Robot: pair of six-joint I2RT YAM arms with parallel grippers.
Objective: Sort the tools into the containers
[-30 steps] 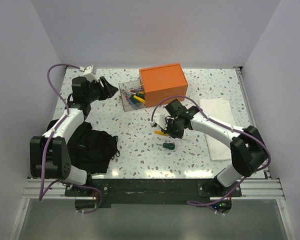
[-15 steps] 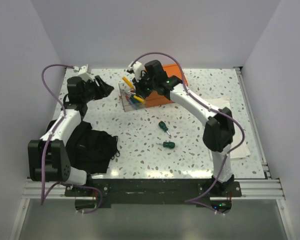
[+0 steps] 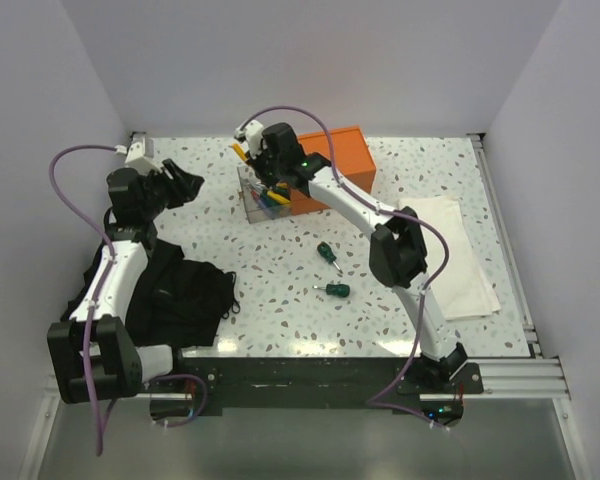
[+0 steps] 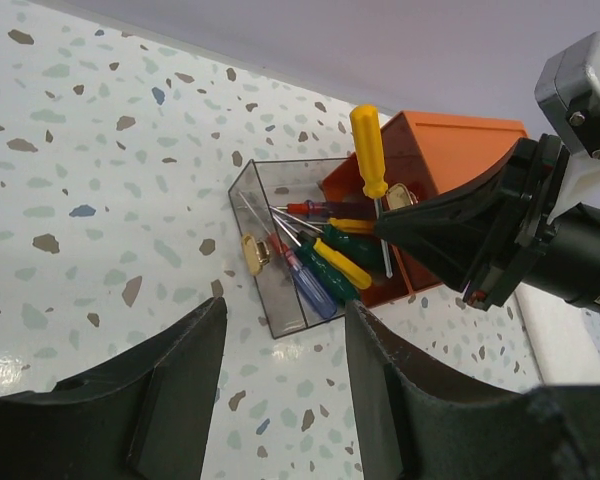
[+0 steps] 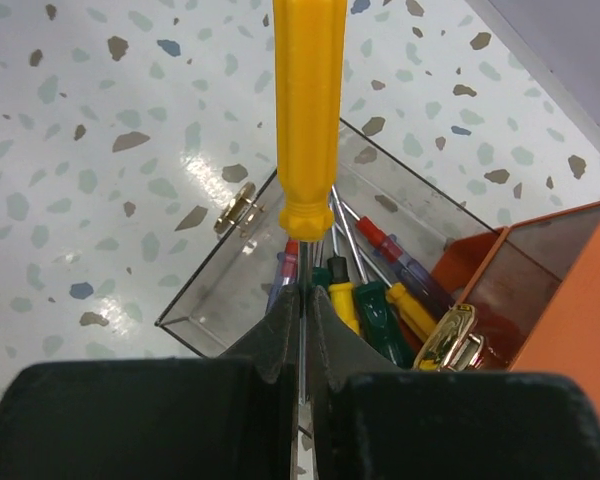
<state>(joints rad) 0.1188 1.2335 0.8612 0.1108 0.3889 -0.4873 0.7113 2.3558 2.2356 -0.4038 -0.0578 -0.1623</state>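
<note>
R gripper (image 5: 302,300) is pressed together on the thin metal shaft of the yellow screwdriver (image 5: 305,110), just below the handle, w/ the handle end sticking out past the fingertips. It hangs over the clear bin (image 5: 223,283), which touches the open end of the orange box (image 3: 335,160). The bin already holds several drivers: red, blue, yellow, green handles, lying crossed. Two green stubby drivers (image 3: 328,254) lie loose on the table, well apart from the bin.

L gripper (image 4: 283,325) has its jaws spread, nothing between them, raised and looking at the bin from the side.

Handling, my guess: the driver is light and stiff. The shaft is smooth and narrow, so it could swivel or slip in a pinch. The fatter plastic handle is prob the safer hold for the loose ones. The bin looks light and may slide if bumped.
</note>
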